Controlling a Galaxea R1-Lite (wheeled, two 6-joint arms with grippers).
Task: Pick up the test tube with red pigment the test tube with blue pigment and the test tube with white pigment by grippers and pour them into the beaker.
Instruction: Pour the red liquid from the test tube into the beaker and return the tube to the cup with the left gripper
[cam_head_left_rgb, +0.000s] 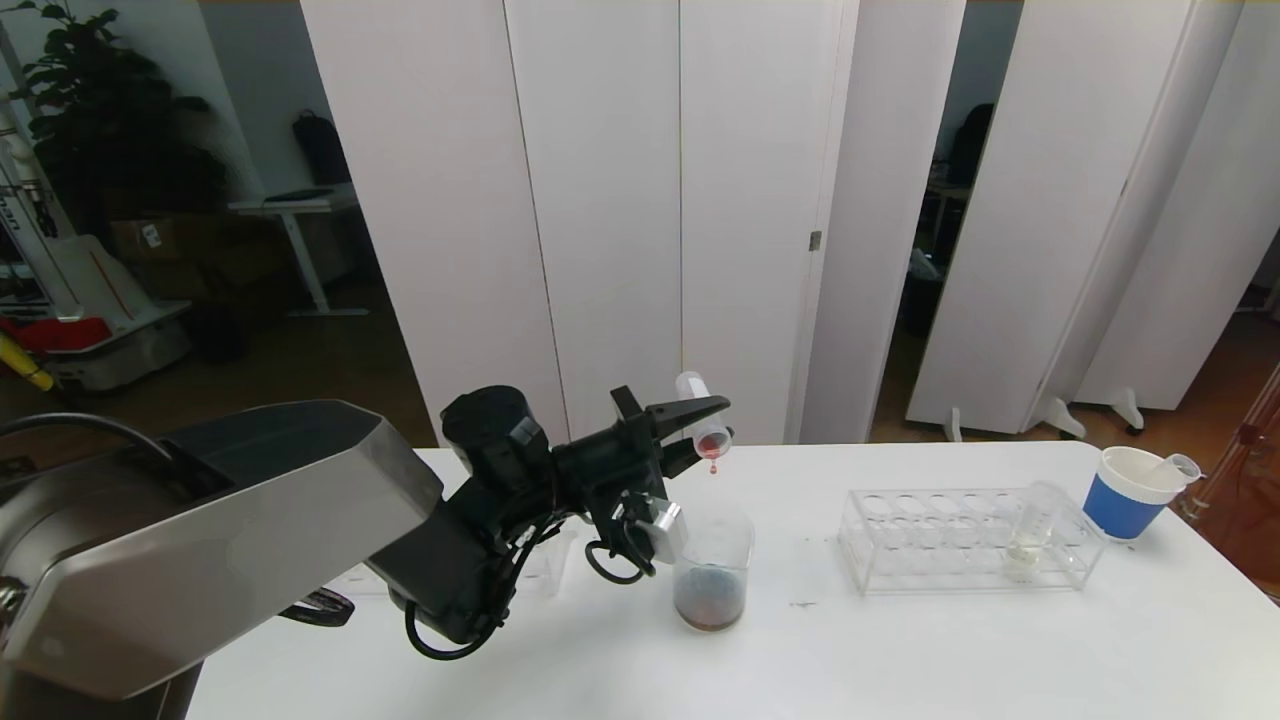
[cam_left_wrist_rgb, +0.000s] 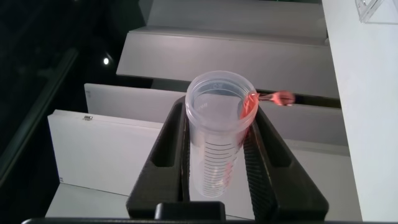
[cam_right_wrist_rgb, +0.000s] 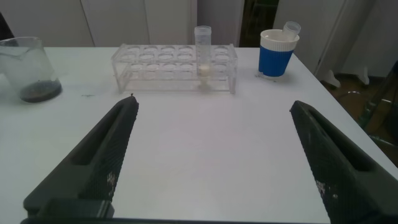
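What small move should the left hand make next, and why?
Probably hold the tilt a little longer. The left hand grips the test tube with red pigment mouth-down above the beaker, and a red drop hangs at its rim, so it seems not fully drained.

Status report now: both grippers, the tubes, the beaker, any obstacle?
Left gripper shut on red tube, tipped, dripping above beaker. Right gripper open, empty, low over table. White tube in rack. Nothing in the way.
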